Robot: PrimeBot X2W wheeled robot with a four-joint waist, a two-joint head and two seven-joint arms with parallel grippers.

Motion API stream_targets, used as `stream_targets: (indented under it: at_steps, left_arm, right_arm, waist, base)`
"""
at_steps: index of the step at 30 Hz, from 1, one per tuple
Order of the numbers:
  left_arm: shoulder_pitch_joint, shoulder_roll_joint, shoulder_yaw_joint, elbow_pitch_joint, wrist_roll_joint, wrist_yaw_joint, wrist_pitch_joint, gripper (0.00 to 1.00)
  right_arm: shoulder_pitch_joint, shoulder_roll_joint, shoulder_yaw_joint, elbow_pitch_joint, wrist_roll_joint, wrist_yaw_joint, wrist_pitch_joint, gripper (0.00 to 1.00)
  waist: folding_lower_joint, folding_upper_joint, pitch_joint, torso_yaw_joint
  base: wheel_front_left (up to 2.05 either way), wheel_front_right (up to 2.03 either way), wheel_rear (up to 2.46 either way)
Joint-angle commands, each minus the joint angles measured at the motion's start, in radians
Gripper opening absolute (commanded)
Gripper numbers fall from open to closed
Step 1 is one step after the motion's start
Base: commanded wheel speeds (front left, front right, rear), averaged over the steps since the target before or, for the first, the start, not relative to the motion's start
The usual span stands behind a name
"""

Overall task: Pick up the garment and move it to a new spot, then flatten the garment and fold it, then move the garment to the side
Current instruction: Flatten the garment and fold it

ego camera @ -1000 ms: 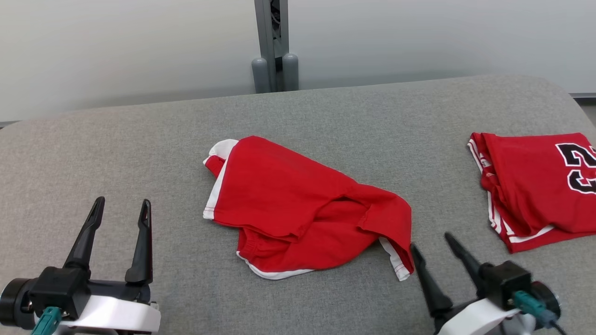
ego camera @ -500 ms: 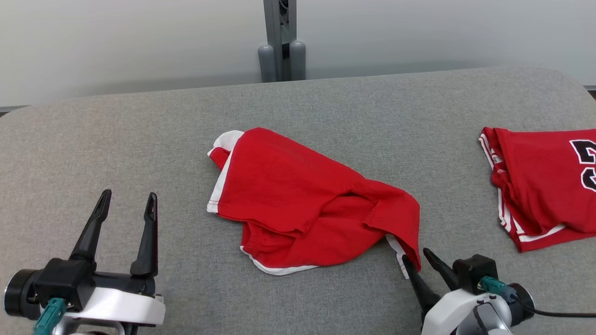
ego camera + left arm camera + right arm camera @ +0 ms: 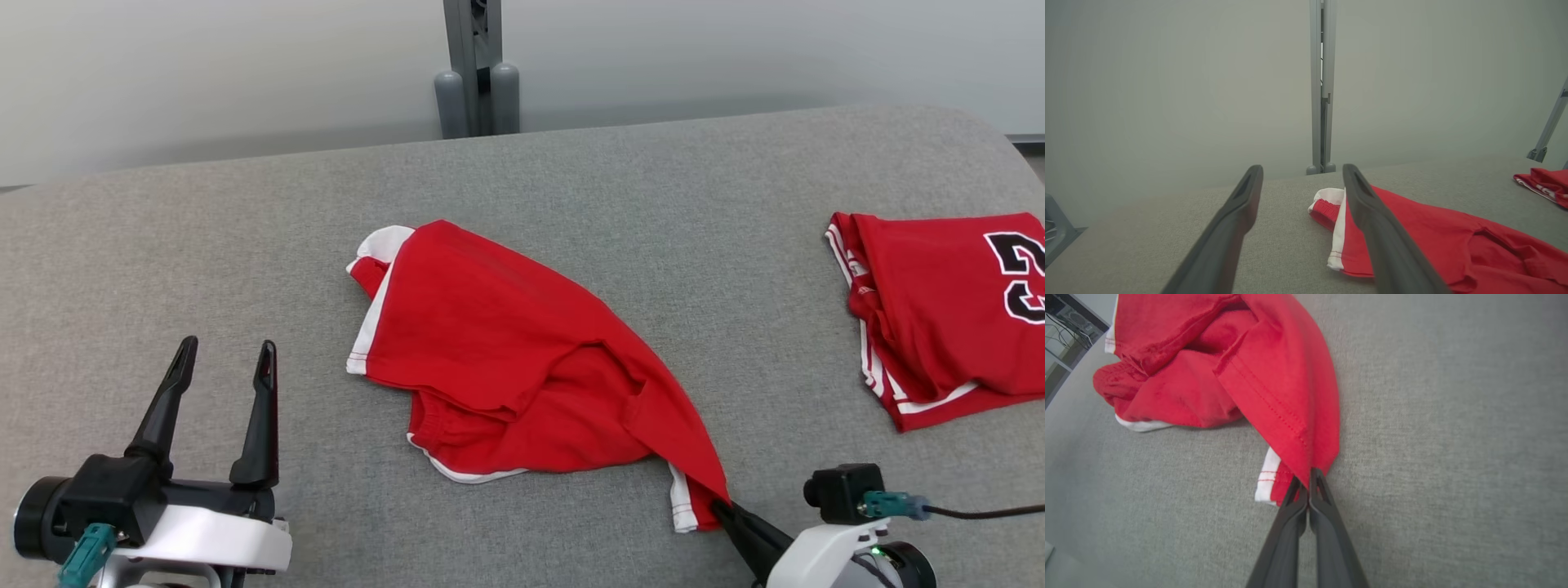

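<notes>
The right gripper point(image 3: 720, 508), spread beside the hem a second ago, is now clamped on the near corner of the shorts point(image 3: 506, 359), and that corner has been drawn into a taut point. The shorts lie on the pad point(image 3: 163, 245) left of the jersey point(image 3: 939, 302), apart from it. Farther left, the left gripper point(image 3: 227, 347) stays spread, holding nothing.

L end effector point(image 3: 1301, 171) spread wide, red garment point(image 3: 1453, 237) by rt side.
</notes>
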Motion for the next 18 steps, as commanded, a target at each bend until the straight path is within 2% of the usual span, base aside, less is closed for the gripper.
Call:
stream_targets:
  at_steps: [1, 5, 10, 15, 17, 18]
  left_arm:
    - [-0.011, 0.001, 0.005, 0.000, 0.000, 0.000, -0.006, 1.00]
    - [-0.023, 0.006, 0.008, 0.000, -0.002, -0.003, -0.010, 1.00]
    - [-0.033, 0.005, 0.004, 0.001, 0.004, 0.002, -0.012, 1.00]
    - [-0.048, 0.007, 0.001, 0.008, 0.000, -0.005, -0.015, 1.00]
    - [-0.055, 0.004, -0.002, 0.012, -0.001, -0.008, -0.017, 1.00]
    - [-0.055, 0.004, -0.002, 0.012, -0.001, -0.008, -0.017, 1.00]
  right_arm:
    - [0.015, -0.026, 0.007, -0.046, 0.040, 0.001, 0.047, 0.00]
    - [0.059, -0.087, 0.017, -0.222, 0.186, 0.001, 0.230, 0.00]
    - [0.081, -0.136, -0.036, -0.451, 0.321, 0.001, 0.434, 0.00]
    - [0.029, -0.096, -0.156, -0.650, 0.470, 0.001, 0.521, 0.00]
    - [-0.019, -0.055, -0.219, -0.695, 0.518, 0.001, 0.498, 0.00]
    - [-0.019, -0.055, -0.219, -0.695, 0.518, 0.001, 0.498, 0.00]
  waist:
    - [0.0000, 0.0000, 0.008, -0.007]
    - [0.0000, 0.0000, 0.025, -0.017]
    - [0.0000, 0.0000, 0.043, -0.020]
    - [0.0000, 0.0000, 0.061, -0.016]
    - [0.0000, 0.0000, 0.069, -0.012]
    - [0.0000, 0.0000, 0.069, -0.012]
  base:
    - [0.00, 0.00, 0.00]
    - [0.00, 0.00, 0.00]
    - [0.00, 0.00, 0.00]
    - [0.00, 0.00, 0.00]
    - [0.00, 0.00, 0.00]
    - [0.00, 0.00, 0.00]
